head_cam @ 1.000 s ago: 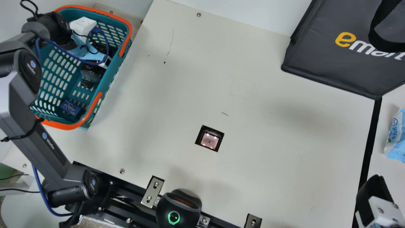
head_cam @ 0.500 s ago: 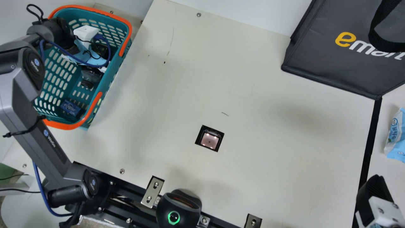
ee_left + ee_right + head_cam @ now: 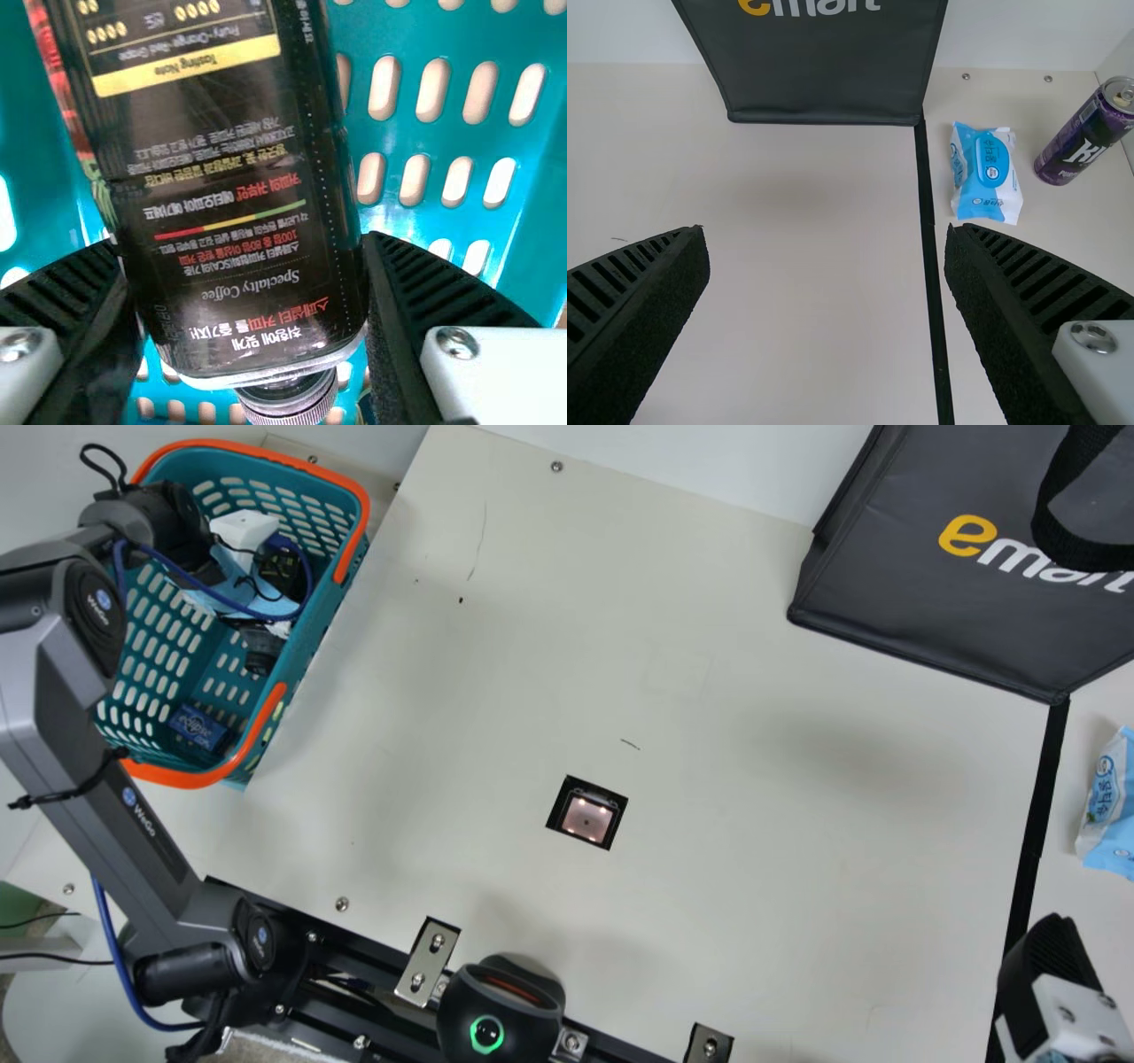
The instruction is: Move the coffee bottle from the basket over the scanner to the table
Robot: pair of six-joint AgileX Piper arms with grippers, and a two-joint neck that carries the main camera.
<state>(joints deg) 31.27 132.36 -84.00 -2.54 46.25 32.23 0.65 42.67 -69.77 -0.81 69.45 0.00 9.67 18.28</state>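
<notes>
We see the wide cream table (image 3: 753, 868) under everything, with a dark grey fabric bag (image 3: 912, 611) with a black strap beside its far edge. Next comes the teal plastic basket (image 3: 177, 779) with an orange rim. Our left pincer (image 3: 237, 598), black and ribbed, is down inside it, clamped on the coffee bottle (image 3: 230, 212), dark with a printed label and a ridged metallic cap. So the bottle is in the basket, between our fingers. Our right pincer (image 3: 1054, 961), also black and ribbed, stands apart with nothing between its fingers. Near a light blue and white soft pack (image 3: 988, 173) we have a purple metal can (image 3: 1085, 133). Smaller still are the scanner (image 3: 586, 819), a black-framed lit square in the table, and a small blue box (image 3: 198, 726) in the basket.
</notes>
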